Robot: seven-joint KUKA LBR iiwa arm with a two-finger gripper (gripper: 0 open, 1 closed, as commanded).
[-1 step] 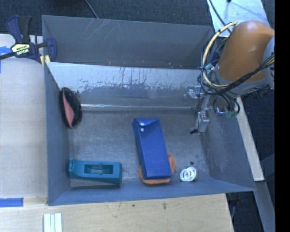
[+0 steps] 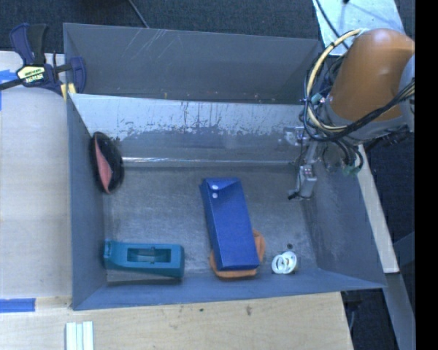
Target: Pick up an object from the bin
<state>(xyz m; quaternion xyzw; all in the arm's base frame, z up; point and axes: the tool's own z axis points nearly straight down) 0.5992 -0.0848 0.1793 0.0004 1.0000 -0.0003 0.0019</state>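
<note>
Two-finger gripper (image 2: 301,187) poised over bare floor by right wall of grey metal bin (image 2: 204,71), opening indiscernible, presumably pre-descent; nearest candidates: long blue rectangular box (image 2: 230,224) resting on orange pad (image 2: 258,248), small white ring (image 2: 284,262).

Dark floor (image 2: 204,2), perhaps carpet, above; pale wooden surface (image 2: 29,195) at left.

Even overhead light, pale glare across the bin (image 2: 204,133) — soft shadows
</note>
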